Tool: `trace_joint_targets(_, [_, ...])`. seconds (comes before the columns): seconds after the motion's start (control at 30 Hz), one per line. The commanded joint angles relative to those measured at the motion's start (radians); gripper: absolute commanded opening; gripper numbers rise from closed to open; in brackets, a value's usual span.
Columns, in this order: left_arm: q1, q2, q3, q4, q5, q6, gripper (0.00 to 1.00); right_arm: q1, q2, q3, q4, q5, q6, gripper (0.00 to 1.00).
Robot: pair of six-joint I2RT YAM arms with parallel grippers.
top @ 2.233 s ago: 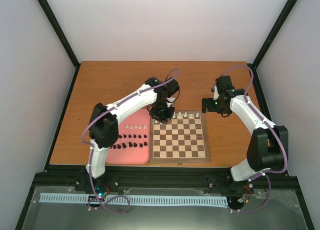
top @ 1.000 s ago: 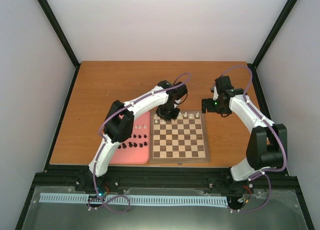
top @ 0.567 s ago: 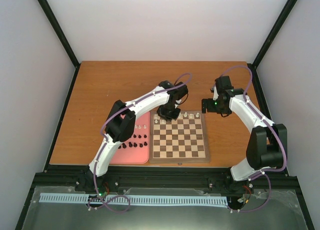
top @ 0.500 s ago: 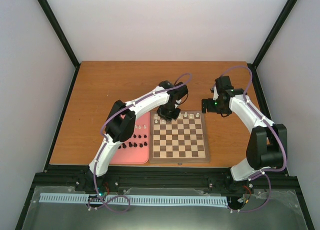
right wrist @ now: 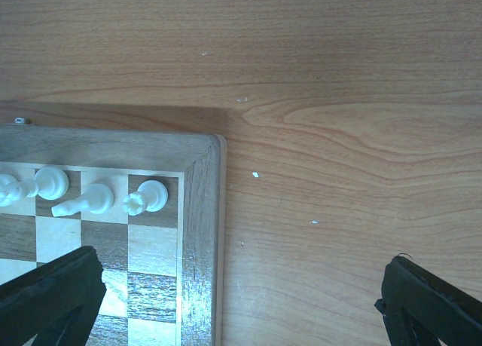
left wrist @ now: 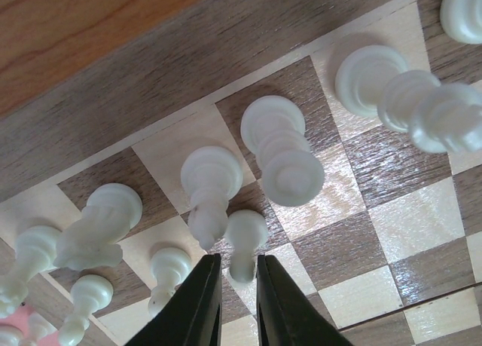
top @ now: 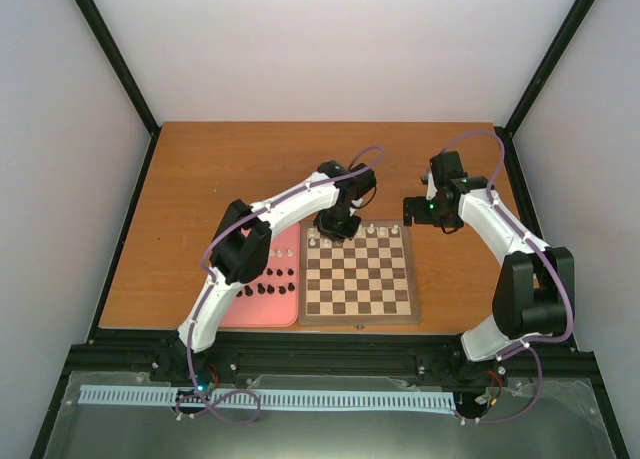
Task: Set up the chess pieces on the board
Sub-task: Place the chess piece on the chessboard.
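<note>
**White pawn between the left hand's fingers**

The board (top: 360, 317) lies in the middle of the desk (top: 200, 179), by its near edge. Over the board's far left corner, the left hand (left wrist: 239, 274) is almost closed, one finger each side of a white pawn (left wrist: 245, 229). I cannot tell if they pinch it. The right hand (right wrist: 237, 286) is wide open and holds nothing

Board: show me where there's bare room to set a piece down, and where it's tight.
Free: the board's near rows, everything between the white pieces along the far edge and the near border. Also bare table right of the board. Crowded: the far-left corner, where the left gripper's jaws stand around a white pawn among neighbours.
</note>
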Motion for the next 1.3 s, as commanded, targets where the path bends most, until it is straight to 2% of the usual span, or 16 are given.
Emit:
trace_joint_targets(0.0, [-0.007, -0.001, 0.019, 0.006, -0.008, 0.016, 0.17, -0.009, 0.009, 0.002, 0.012, 0.001, -0.002, 1.00])
trace_joint_targets(0.5, [-0.007, -0.029, 0.038, -0.007, -0.010, 0.023, 0.18, -0.009, 0.003, 0.002, 0.010, -0.001, 0.000, 1.00])
trace_joint_targets(0.63, [-0.007, -0.045, 0.080, -0.026, -0.022, 0.026, 0.23, -0.009, -0.001, 0.002, 0.010, -0.002, 0.001, 1.00])
trace_joint_targets(0.9, [-0.007, -0.109, 0.118, -0.045, -0.038, 0.016, 0.25, -0.009, -0.018, -0.001, 0.006, 0.005, 0.002, 1.00])
trace_joint_targets(1.1, [0.016, -0.218, 0.111, -0.046, -0.082, -0.028, 0.33, -0.009, -0.031, 0.007, -0.009, 0.025, 0.014, 1.00])
trace_joint_targets(1.2, [0.073, -0.310, 0.007, 0.006, -0.076, -0.050, 0.44, -0.009, -0.046, 0.017, -0.011, 0.034, 0.020, 1.00])
trace_joint_targets(1.27, [0.131, -0.376, -0.072, 0.044, -0.060, -0.059, 0.55, -0.009, -0.052, 0.031, -0.014, 0.036, 0.025, 1.00])
